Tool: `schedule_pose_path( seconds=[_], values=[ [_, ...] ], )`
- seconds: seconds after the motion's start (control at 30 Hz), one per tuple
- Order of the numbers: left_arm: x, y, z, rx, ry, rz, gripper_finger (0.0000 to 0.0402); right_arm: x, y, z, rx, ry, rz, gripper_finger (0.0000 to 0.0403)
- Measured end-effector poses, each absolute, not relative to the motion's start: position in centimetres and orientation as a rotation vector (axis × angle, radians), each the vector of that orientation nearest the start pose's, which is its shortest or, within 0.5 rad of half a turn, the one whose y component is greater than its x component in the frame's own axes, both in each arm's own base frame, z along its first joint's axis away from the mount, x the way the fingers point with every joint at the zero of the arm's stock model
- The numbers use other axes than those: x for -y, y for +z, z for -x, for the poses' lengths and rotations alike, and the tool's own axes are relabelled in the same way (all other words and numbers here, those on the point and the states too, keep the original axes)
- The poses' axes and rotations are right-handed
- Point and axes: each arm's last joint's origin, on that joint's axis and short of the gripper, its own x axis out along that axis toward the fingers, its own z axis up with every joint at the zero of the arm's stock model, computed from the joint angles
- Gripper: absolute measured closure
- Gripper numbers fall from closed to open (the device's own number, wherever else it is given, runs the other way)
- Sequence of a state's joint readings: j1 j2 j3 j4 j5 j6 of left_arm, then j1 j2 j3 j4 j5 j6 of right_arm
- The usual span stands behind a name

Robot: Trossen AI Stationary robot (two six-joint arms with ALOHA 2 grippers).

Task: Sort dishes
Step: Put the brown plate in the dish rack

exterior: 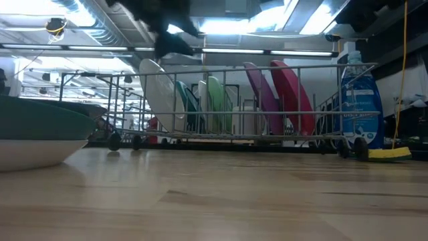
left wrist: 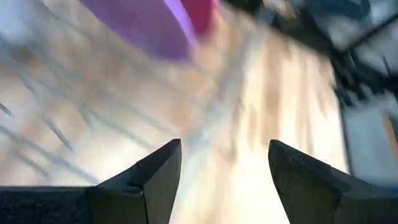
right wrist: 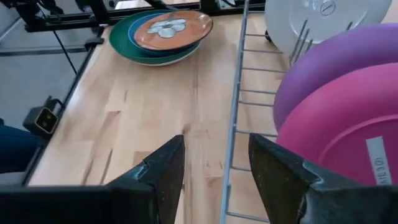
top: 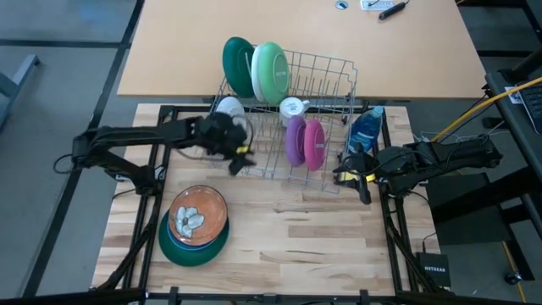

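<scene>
A wire dish rack [top: 326, 161] stands at the table's far middle. A dark green plate [top: 236, 66], a light green plate [top: 272, 72], a white plate [top: 229, 108], a purple dish [top: 295, 140] and a pink dish [top: 314, 142] stand upright on edge in it. A stack of dishes [top: 196, 225], an orange flowered one on top of blue and dark green ones, sits at the near left. My left gripper [top: 237, 157] is open and empty at the rack's left side [left wrist: 224, 155]. My right gripper [top: 351, 174] is open and empty at the rack's right side [right wrist: 217, 162].
A blue soap bottle [top: 366, 131] stands right of the rack, with a yellow sponge [exterior: 388, 153] beside it. A white cup [top: 293, 108] sits in the rack. Bare wooden table [top: 305, 237] lies in front of the rack, right of the stack.
</scene>
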State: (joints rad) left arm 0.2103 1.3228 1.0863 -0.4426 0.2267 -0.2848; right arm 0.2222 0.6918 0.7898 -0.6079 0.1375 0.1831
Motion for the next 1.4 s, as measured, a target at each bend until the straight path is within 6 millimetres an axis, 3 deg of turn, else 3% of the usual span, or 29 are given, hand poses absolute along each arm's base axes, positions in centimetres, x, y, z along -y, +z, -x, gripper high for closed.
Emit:
schedule_pose_path(
  seconds=[0.2,0.37,0.67,1.0,1.17,1.4],
  values=[
    [0.3,29.9,-24.8,-0.922,-0.062,0.428,0.0174,-2.8,30.8,-14.0,-0.505,0.037,-0.119,0.0221],
    [4.9,29.2,-23.7,-1.074,-0.095,0.489,0.0174,-3.1,30.3,-15.3,-0.535,0.033,-0.114,0.0221],
    [11.2,27.9,-22.6,-1.169,-0.068,0.497,0.0174,-4.2,29.3,-20.1,-0.485,0.068,-0.101,0.0221],
    [13.4,27.4,-20.6,-1.116,0.226,0.545,0.0174,-5.9,26.7,-25.7,-0.414,0.223,0.007,0.0221],
    [14.0,26.8,-20.9,-1.058,0.318,0.545,0.0174,-6.2,25.2,-27.4,-0.412,0.233,0.053,0.0221],
    [15.1,23.9,-22.4,-1.099,0.448,0.555,0.0174,-6.5,23.1,-28.7,-0.463,0.233,0.062,0.0221]
  ],
)
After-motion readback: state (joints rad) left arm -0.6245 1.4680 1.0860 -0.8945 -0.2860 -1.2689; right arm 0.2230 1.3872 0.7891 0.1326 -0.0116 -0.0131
